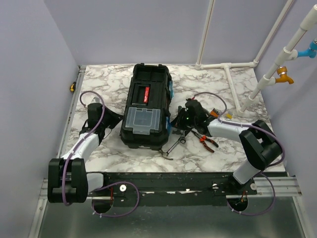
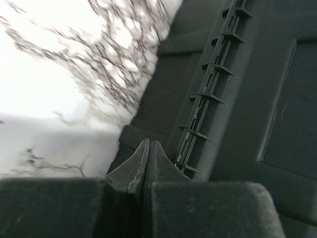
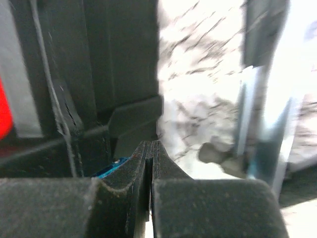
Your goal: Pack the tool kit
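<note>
Flanking the ribbed black plastic toolbox [image 1: 146,106] on veined marble tabletop [image 1: 99,84]; left jaws, right jaws pressed together, empty.

Mid-table [image 1: 99,82] is taken up by the toolbox [image 1: 145,105]. Its left flank is blocked toward the front by the left gripper [image 1: 115,120], closed and tucked against the box wall. Bare marble is seen behind it, out to the back-left corner. The right flank is crowded: the right gripper [image 1: 184,118], closed, is moving just beside the box, with wrenches [image 1: 176,143] and pliers [image 1: 207,141] scattered in front of it. Contact there can't be confirmed, as the wrist view is blurred. Open marble is seen back-right, bounded by the white pipe [image 1: 233,84]. Only a narrow strip is offered in front of the box.
</note>
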Robot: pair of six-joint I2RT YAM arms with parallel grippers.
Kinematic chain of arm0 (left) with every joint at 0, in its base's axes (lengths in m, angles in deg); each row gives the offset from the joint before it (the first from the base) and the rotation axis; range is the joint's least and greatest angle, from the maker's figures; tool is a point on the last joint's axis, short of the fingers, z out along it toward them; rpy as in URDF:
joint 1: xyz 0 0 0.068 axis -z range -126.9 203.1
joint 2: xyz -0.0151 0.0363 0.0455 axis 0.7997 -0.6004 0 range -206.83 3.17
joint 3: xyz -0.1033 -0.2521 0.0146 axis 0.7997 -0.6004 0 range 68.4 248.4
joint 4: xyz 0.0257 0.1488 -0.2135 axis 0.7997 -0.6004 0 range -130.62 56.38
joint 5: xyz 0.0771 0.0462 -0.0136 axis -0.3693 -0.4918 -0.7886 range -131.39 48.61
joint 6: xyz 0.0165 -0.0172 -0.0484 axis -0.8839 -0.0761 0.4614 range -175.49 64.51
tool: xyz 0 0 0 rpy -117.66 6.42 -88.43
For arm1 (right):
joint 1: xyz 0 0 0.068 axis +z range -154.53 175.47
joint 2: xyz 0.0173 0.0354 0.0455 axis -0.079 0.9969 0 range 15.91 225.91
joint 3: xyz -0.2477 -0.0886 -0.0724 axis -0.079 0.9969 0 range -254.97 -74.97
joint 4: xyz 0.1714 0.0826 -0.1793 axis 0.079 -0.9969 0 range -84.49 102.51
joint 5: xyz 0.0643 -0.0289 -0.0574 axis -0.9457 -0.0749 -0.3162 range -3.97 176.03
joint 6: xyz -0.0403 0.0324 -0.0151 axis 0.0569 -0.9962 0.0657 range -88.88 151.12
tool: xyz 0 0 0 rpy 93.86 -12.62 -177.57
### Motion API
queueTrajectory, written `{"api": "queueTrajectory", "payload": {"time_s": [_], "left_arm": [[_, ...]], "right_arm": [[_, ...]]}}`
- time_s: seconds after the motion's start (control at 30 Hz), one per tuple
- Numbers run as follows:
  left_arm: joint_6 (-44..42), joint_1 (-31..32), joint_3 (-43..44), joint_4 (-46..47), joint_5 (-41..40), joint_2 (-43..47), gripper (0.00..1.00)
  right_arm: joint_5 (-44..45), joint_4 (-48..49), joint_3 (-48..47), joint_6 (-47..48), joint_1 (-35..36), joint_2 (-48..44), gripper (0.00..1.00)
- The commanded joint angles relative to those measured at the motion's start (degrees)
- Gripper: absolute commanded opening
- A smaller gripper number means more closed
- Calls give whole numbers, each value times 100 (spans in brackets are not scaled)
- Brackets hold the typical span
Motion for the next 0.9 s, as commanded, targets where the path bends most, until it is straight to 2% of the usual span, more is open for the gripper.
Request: {"api": "queueTrajectory", "payload": {"time_s": [0.0,0.1,0.17,0.27,0.33,0.43,0.5,0.57,0.63,0.77,0.87], "left_arm": [[212,813,464,-333,1146,-475,0],[-153,811,889,-688,1170,-674,0],[-719,767,1308,-1659,469,-482,0],[-1222,501,1584,-2469,-479,0,1],[-1417,237,1608,-2713,-696,340,11],[-1560,198,1594,-2961,-952,875,23],[-1548,198,1448,-2899,-867,1242,34],[-1509,198,1232,-2751,-647,1661,60],[-1537,198,967,-2549,-333,2100,96],[-1563,198,403,-2179,-278,2887,98],[-1660,233,-154,-1666,-568,3344,98]], "right_arm": [[206,-185,-490,369,-479,-580,7],[345,-545,-544,639,-662,-850,10],[574,-787,-550,844,-695,-1092,17],[916,-1119,-493,1118,-698,-1512,23],[1170,-1283,-461,1320,-701,-1746,30],[1335,-1549,-479,1609,-697,-2067,51],[1435,-1691,-495,1818,-697,-2302,72],[1593,-1815,-479,2014,-701,-2575,97],[1953,-1891,-404,2163,-704,-2879,100],[2753,-1657,122,2564,-698,-3582,100],[2922,-443,1124,3550,-700,-4269,100]]}}
